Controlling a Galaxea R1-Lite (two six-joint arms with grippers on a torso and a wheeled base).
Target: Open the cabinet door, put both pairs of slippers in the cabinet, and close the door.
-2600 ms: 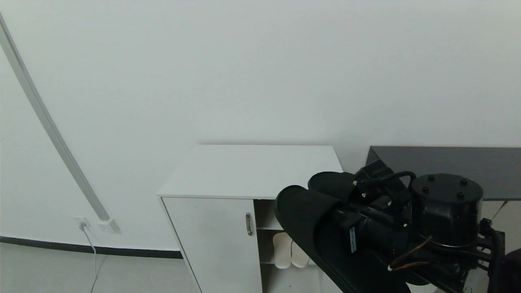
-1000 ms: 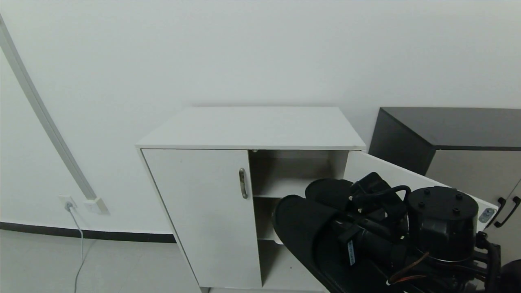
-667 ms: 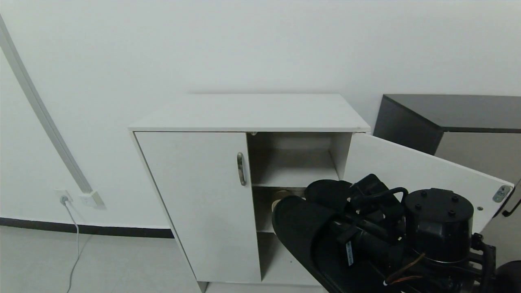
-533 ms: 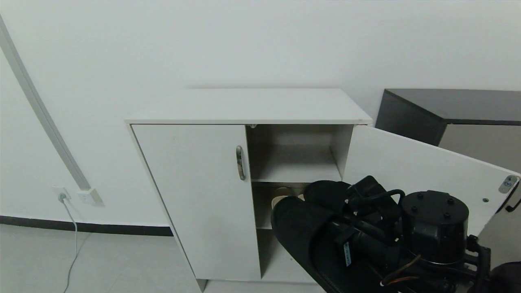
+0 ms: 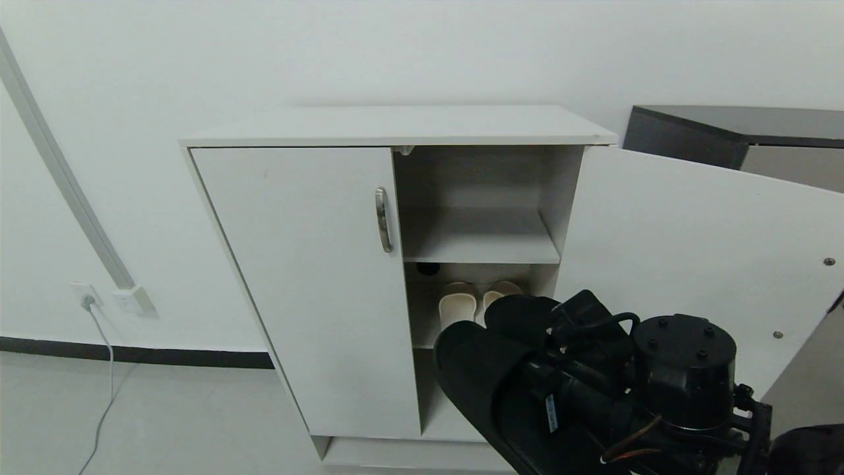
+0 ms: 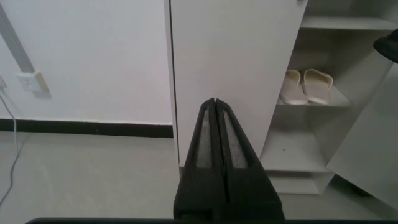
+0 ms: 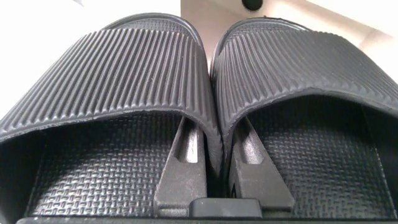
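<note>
Head view: the black slippers (image 5: 501, 369) and the arm carrying them cover the lower right of the cabinet (image 5: 395, 125), so the bottom compartment and the lower edge of the open right door (image 5: 686, 244) cannot be made out, and that door runs off the picture's right edge. The black pair hangs in front of the open side, not inside it, toes towards the shelves. In the right wrist view the right gripper (image 7: 216, 144) has one finger inside each slipper and pinches the two neighbouring strap walls together between them; the heels are cut off. The white slippers (image 5: 478, 300) lie side by side on the middle shelf, partly hidden in the head view behind the black pair and seen whole in the left wrist view. A small dark round spot (image 5: 428, 268) sits at the back of that compartment, and what it is cannot be told. The top shelf lies above it. The left door (image 5: 297, 284) is closed, its metal handle (image 5: 382, 220) upright at the inner edge. The left gripper (image 6: 214, 115) hangs low in front of the closed door, its fingers pressed together with nothing between them. The cabinet stands on a pale grey floor (image 5: 165, 422) against a white wall (image 5: 422, 53) with a black skirting (image 5: 132, 356). A dark cabinet (image 5: 725, 128) stands just to its right. To the left, a grey conduit (image 5: 59, 178) slants down to an outlet (image 5: 82, 293), from which a cable (image 5: 99, 369) drops to the floor.
</note>
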